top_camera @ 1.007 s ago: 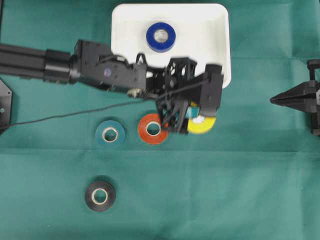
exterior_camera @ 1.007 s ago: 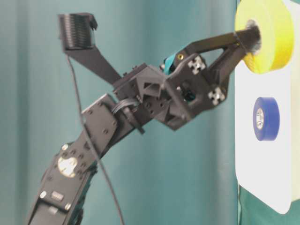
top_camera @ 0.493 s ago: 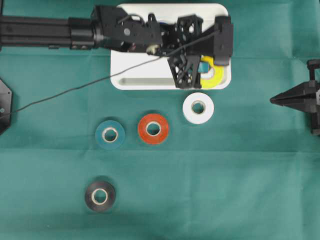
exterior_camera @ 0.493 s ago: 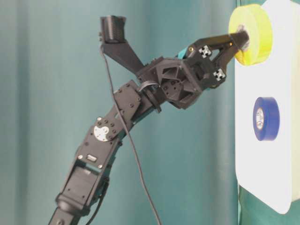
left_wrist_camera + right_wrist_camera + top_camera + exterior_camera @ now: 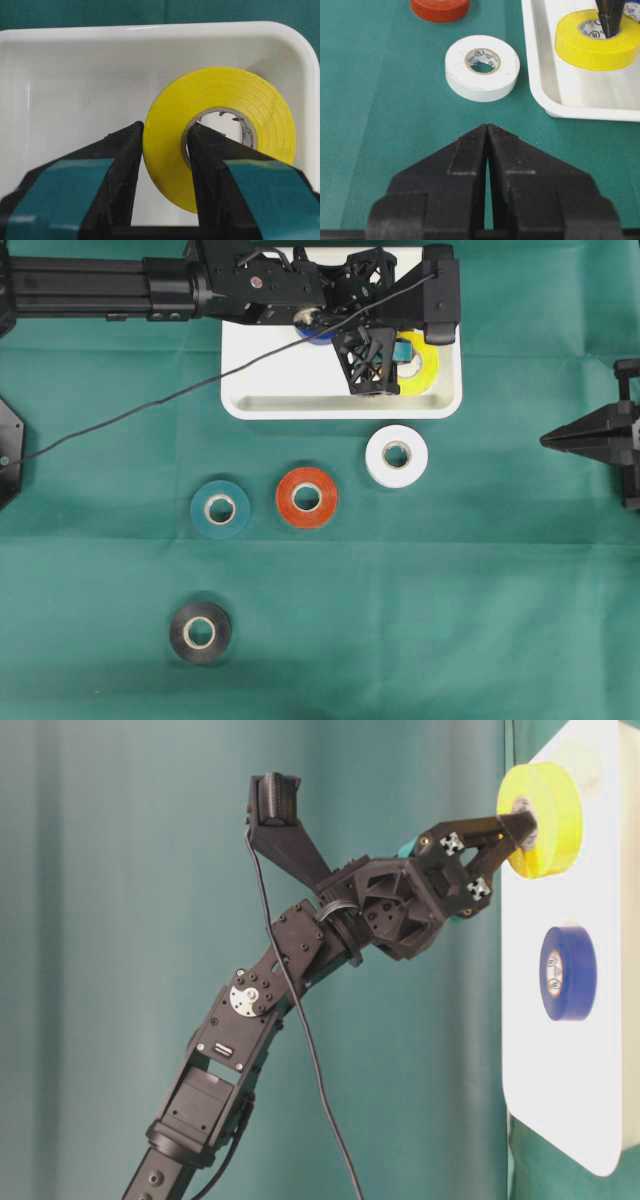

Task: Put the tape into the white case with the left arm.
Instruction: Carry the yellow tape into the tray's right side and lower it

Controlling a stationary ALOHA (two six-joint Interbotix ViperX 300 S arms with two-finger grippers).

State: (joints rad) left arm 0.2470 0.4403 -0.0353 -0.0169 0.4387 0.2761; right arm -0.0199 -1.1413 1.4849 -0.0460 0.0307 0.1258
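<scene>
left pincer (image 5: 165, 145): clamped on yellow tape (image 5: 220, 135), one finger through the core, one on the outer face; teal bands on both fingers
yellow tape: inside white case (image 5: 250, 400), right part near its right wall; whether it touches the floor can't tell
left arm (image 5: 110, 290): reaches in from left edge across top of the case, thin black cable (image 5: 150, 405) trailing over the cloth
blue tape (image 5: 567, 973): in the case, mostly hidden under the arm in overhead view
right pincer (image 5: 486, 145): fingers together, holding nothing, at right edge of desk, well apart from the case
white tape (image 5: 397, 455): flat on green desk (image 5: 480, 590), just below the case's rim
orange tape (image 5: 306, 498): left of white tape
teal tape (image 5: 220, 508): left of orange tape
black tape (image 5: 200, 631): lower left, apart from the rest
</scene>
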